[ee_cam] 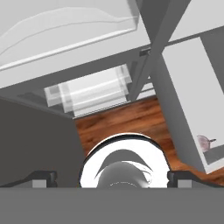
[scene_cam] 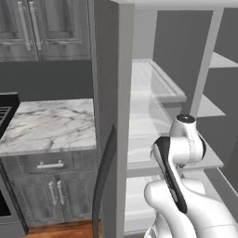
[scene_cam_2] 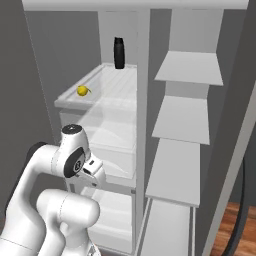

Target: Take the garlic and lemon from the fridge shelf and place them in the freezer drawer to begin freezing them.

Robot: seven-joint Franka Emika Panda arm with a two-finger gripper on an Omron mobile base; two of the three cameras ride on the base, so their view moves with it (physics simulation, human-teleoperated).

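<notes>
At frame edge, garlic faint, end effector tips cropped

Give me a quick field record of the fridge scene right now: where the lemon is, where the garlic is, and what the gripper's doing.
lemon: on the fridge shelf, near its front left edge
garlic: seen from the hand view, lying on a pale flat surface at the right; which one, cannot tell
dark bottle: upright at the shelf's back
gripper: open, holding nothing
</notes>
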